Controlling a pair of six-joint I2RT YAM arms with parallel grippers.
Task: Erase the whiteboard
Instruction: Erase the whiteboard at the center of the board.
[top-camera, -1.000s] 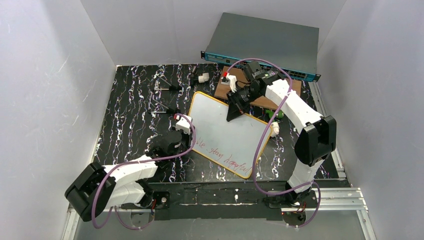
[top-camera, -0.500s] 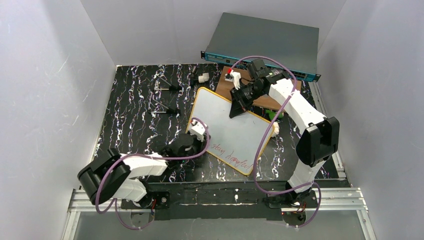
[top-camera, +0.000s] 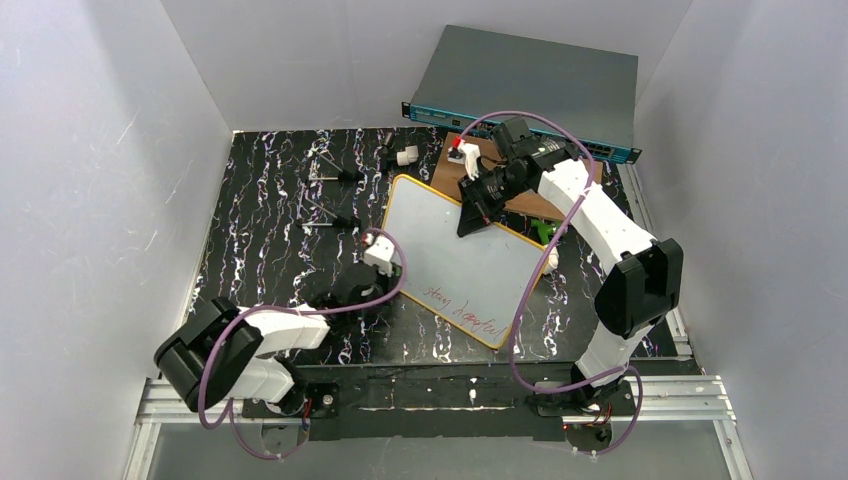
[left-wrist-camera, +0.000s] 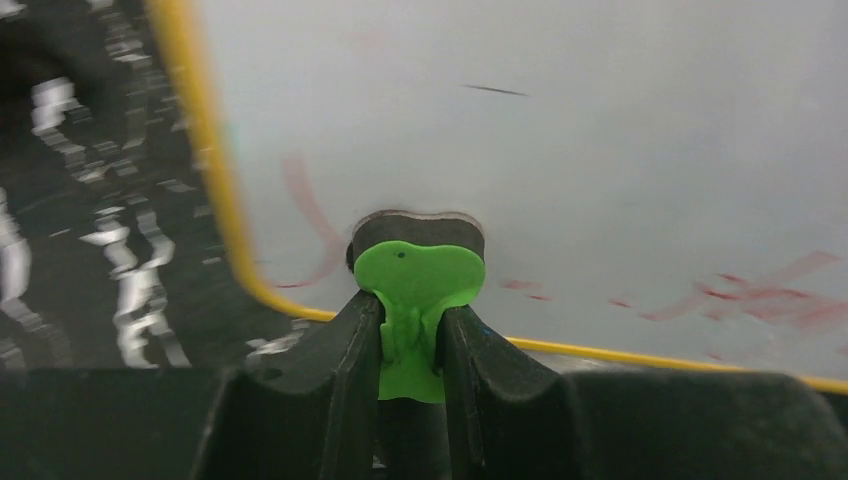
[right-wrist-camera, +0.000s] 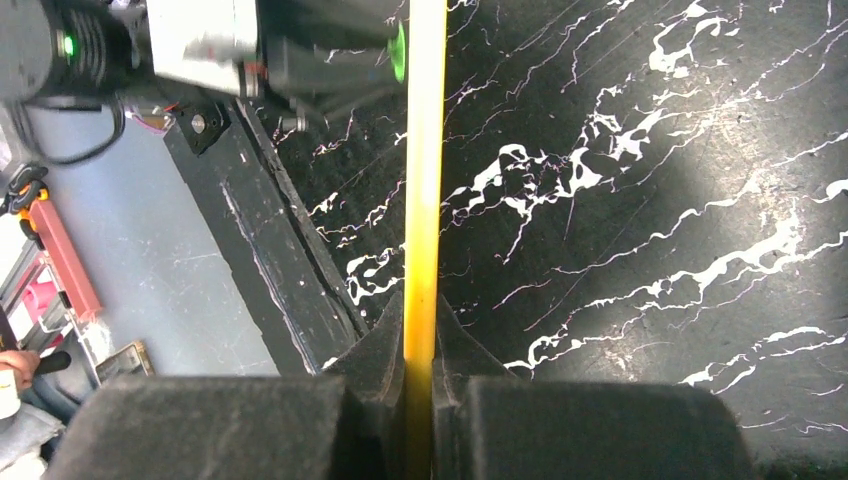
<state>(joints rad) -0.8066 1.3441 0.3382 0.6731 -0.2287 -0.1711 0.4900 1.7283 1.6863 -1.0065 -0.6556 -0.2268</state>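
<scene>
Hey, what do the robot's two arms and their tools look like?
The left arm and the right arm both have smooth white shells joined by bulky black joints. A thin purple cable loops loosely along each one. The left tool and the right tool have matte black, wedge-shaped fingers.

Plain white walls (top-camera: 110, 180) enclose a black tabletop (top-camera: 260, 205) veined with white.
</scene>
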